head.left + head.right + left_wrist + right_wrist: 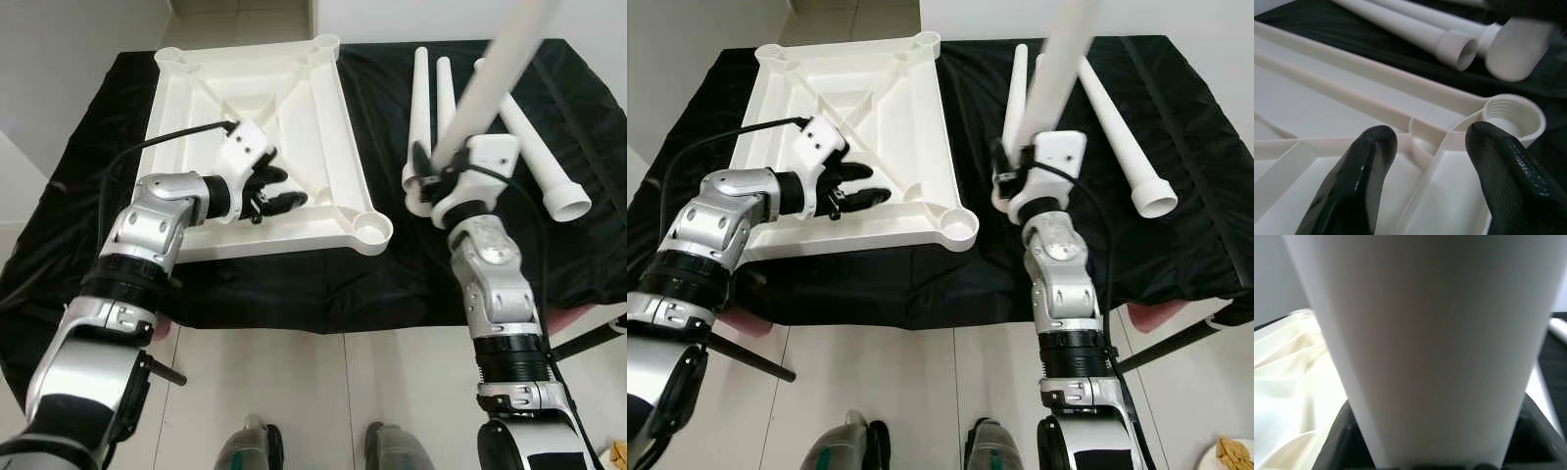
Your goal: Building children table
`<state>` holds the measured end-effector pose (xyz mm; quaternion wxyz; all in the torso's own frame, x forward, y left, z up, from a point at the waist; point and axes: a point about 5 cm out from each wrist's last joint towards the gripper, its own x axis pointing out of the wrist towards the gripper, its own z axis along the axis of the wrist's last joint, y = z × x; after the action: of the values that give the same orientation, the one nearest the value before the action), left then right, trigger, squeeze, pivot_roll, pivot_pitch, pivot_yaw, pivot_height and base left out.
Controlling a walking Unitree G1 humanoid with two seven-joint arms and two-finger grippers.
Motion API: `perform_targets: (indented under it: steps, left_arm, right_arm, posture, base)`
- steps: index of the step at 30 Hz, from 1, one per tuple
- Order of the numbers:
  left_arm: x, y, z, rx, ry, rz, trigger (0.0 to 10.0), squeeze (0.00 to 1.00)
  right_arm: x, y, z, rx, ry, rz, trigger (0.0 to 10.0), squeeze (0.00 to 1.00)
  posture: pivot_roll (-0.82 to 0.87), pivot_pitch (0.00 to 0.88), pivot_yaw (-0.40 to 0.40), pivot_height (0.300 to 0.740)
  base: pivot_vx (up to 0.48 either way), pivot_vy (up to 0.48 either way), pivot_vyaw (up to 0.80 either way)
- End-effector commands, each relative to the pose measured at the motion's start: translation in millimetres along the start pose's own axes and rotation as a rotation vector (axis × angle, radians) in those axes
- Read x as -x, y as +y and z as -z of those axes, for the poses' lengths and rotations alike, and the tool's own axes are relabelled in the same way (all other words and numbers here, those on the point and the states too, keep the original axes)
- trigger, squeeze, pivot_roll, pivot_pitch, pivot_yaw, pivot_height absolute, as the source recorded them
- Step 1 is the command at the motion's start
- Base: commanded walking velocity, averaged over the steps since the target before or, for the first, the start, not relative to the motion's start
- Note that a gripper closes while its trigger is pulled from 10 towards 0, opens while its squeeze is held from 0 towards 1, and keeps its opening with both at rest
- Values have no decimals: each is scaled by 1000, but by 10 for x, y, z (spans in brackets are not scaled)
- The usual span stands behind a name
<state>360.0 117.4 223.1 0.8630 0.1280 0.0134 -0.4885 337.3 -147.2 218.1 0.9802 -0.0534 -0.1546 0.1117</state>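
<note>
Tabletop (294, 108): white, lay upside down on the black-draped counter (88, 196), ribs up, threaded socket (372, 227) at the near right corner.
Left claw (277, 189): over the tabletop's near right area, fingers (1359, 176) apart, holding nothing.
Right claw (429, 168): clamped on a white leg (495, 83), raised and tilted, right of the socket.
Spare legs (534, 147): lay on the cloth beside the right claw.
Floor (323, 392): pale tile; robot's feet (250, 446) below.

Right gripper (431, 168) grips a raised white leg (495, 73); left gripper (277, 191), jaws seemingly parted, hovers above the upturned tabletop (323, 108).
</note>
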Motion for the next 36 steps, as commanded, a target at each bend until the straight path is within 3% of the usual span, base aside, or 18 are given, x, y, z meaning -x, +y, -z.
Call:
perform_targets:
  steps: [1,11,16,36]
  left_arm:
    - [46,38,8,9,-25,-78,10000,0]
    - [23,-88,3,43,-77,-76,10000,0]
    - [31,-129,31,33,-68,-78,10000,0]
    - [99,-312,70,25,-43,-37,10000,0]
  right_arm:
    - [-16,48,-26,-8,-21,-40,10000,0]
    - [-87,139,-153,-80,-48,-142,10000,0]
    - [-59,209,-148,-45,-9,-204,10000,0]
    - [66,176,117,-54,132,-246,10000,0]
  posture:
    - [-28,69,89,740]
    - [-15,77,71,740]
    - [-13,86,71,740]
    - [-10,116,66,740]
  base:
    - [0,0,0]
    - [0,0,0]
    - [0,0,0]
    - [0,0,0]
